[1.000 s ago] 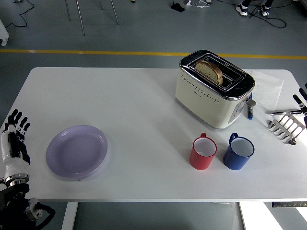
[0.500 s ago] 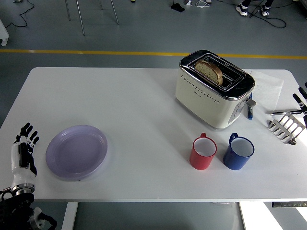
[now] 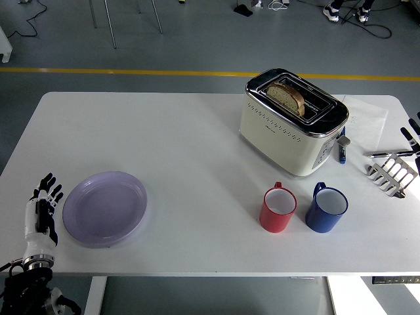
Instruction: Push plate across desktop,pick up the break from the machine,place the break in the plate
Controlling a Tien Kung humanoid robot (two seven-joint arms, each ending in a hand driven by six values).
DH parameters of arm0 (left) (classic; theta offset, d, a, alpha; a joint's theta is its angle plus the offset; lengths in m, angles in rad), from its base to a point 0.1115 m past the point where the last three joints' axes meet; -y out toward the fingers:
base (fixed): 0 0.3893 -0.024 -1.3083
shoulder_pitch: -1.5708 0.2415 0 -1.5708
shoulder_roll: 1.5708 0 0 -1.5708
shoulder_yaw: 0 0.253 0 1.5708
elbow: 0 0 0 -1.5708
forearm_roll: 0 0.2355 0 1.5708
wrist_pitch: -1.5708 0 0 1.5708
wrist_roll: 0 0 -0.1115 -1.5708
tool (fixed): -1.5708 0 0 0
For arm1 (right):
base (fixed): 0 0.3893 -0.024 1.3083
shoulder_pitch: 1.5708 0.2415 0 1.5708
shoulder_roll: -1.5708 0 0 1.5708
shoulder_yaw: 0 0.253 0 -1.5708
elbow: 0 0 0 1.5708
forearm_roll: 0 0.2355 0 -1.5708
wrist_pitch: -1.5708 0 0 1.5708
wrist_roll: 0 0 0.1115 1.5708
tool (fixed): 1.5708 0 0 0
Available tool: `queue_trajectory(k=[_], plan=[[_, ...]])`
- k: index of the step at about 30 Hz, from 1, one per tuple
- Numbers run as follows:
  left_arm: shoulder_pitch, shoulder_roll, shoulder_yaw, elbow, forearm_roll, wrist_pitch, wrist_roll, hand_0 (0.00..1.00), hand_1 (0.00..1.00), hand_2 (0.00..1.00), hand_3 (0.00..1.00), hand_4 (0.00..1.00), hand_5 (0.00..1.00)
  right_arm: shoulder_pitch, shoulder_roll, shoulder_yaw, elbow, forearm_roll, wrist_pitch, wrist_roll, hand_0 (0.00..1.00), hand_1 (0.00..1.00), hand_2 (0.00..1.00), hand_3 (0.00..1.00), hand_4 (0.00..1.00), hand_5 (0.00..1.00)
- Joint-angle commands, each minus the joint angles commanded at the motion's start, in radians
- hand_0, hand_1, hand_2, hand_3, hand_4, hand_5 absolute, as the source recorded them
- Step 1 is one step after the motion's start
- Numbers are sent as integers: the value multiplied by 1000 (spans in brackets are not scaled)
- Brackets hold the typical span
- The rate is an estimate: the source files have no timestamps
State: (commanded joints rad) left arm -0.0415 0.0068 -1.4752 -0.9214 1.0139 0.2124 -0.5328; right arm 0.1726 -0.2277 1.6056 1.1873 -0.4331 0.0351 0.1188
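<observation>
Left hand (image 3: pixel 41 213) fingers spread, empty, just left of plate (image 3: pixel 105 207). Plate looks light, stiff, slick on surface (image 3: pixel 190 144); push at rim.

Plate (image 3: pixel 105 208) sits at table's (image 3: pixel 184 138) near-left, w/ left hand (image 3: pixel 41 213) just beside its left rim, over the table top, not touching it. Toaster (image 3: pixel 293 122) stands far right of centre w/ a bread slice (image 3: pixel 286 97) upright in its top slot; two mugs (image 3: pixel 278 208) (image 3: pixel 326 208) sit side by side in front of it, nearer the near edge, & a pen (image 3: pixel 341 148) lies just at its right side. Toast rack (image 3: pixel 392 173) is at the right edge w/ right hand's fingertips (image 3: pixel 411 136) just behind it & a paper sheet (image 3: pixel 366 123) behind, between rack & toaster.
</observation>
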Motion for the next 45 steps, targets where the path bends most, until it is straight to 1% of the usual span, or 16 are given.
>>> queue_trajectory(k=[7, 15, 24, 39, 45], plan=[[-8, 11, 28, 15, 0, -7, 2, 842, 876, 937, 895, 605, 998, 4, 0, 0, 0, 0, 1, 0, 777, 702, 698, 661, 498, 540], [-17, 15, 50, 20, -4, -9, 1, 842, 876, 936, 895, 604, 998, 4, 1, -2, 0, 0, 1, 0, 776, 702, 697, 660, 498, 539], [-17, 30, 115, 21, -27, -14, 2, 840, 875, 936, 892, 602, 998, 6, 1, 1, 1, 0, 2, 1, 776, 700, 695, 658, 496, 537], [-29, 38, 205, 2, -64, -12, -5, 840, 876, 936, 891, 601, 998, 6, 1, -1, 1, 1, 3, 2, 773, 700, 695, 657, 496, 533], [-36, 39, 228, 7, -75, -15, -4, 839, 875, 936, 890, 602, 998, 7, 1, 0, 1, 0, 4, 2, 773, 699, 695, 658, 496, 533]])
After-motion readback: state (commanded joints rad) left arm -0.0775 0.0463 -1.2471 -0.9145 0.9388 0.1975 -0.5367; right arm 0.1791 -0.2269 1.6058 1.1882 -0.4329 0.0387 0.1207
